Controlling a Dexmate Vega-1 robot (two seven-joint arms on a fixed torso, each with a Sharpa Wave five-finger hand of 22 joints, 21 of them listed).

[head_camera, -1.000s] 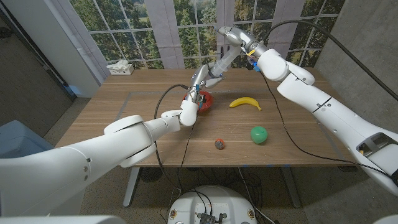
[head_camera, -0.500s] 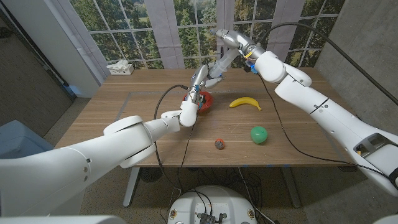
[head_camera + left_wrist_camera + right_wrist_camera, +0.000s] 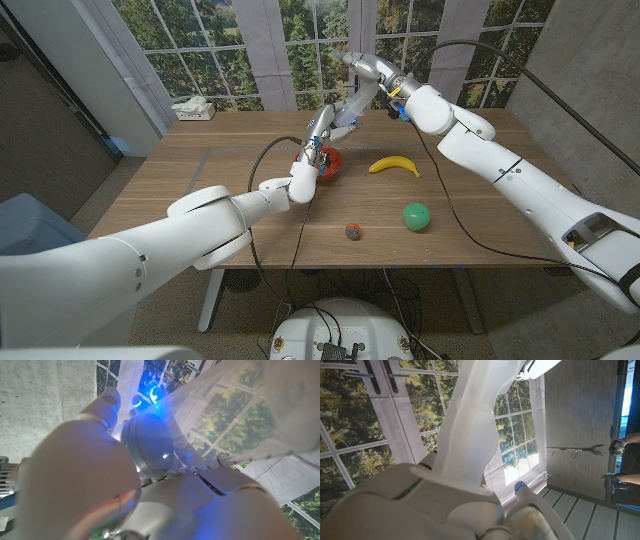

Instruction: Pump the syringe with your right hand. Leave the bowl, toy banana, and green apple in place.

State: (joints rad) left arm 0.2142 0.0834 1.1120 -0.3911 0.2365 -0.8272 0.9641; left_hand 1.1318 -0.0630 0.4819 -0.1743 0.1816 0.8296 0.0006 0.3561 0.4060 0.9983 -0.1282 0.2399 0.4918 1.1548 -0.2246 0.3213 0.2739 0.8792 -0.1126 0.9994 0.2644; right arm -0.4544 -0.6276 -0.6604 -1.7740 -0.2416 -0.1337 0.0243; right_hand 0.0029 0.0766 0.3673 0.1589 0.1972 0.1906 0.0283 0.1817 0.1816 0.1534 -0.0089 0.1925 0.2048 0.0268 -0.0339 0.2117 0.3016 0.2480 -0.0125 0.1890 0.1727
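Counting across the wooden table (image 3: pixel 200 180) now: one syringe (image 3: pixel 345 108) near the top centre, one red bowl (image 3: pixel 330 160) just below it, one toy banana (image 3: pixel 394 165) right of centre, one green apple (image 3: pixel 416 216) lower right, and one small reddish ball (image 3: pixel 352 232) low in the middle. One white tissue box (image 3: pixel 194 110) sits upper left. Two robot hands are up there, the left hand (image 3: pixel 303 180) mid-frame and the right hand (image 3: pixel 366 70) at the top, and that's the tally.

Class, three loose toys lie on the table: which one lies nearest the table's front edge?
The small red-and-green ball. It lies closer to the front edge than the green apple, while the toy banana lies much farther back.
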